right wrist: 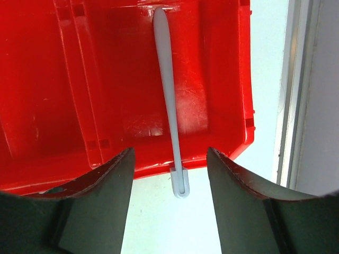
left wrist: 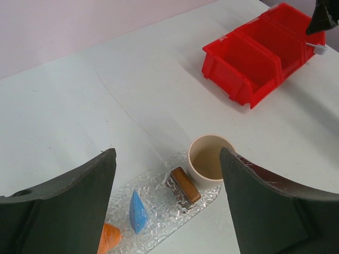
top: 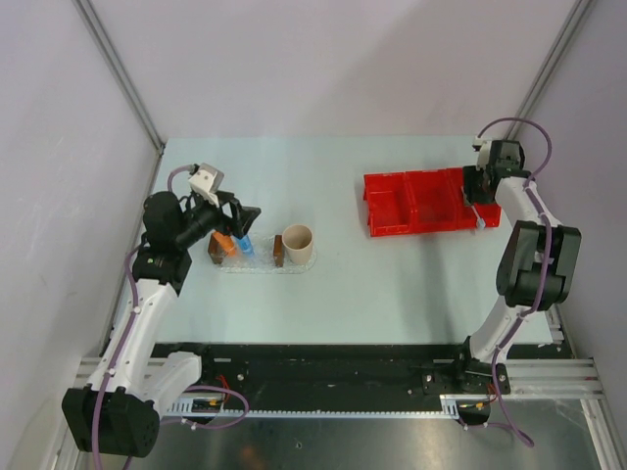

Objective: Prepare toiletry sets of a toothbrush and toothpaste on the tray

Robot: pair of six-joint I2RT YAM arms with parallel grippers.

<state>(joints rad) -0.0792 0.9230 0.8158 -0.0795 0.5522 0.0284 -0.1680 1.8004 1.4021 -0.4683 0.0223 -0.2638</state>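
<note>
Toothbrush (right wrist: pixel 168 90) in red bin (right wrist: pixel 53 79), end over rim, between right gripper (right wrist: pixel 169 154) jaws, parted, not touching.

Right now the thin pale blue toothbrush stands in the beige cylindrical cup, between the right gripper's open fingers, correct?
No. The right wrist view shows the toothbrush lying in the red divided plastic bin, not the cup, inside the open right gripper.

bin (right wrist: pixel 79 79): glossy red plastic, scuffed inside. toothbrush (right wrist: pixel 168 90): smooth pale plastic, semi-matt. tray (left wrist: pixel 159 182): clear plastic, bumpy texture. cup (left wrist: pixel 209 161): beige, matt, probably paper. desk (left wrist: pixel 79 106): matt, smooth.
</note>
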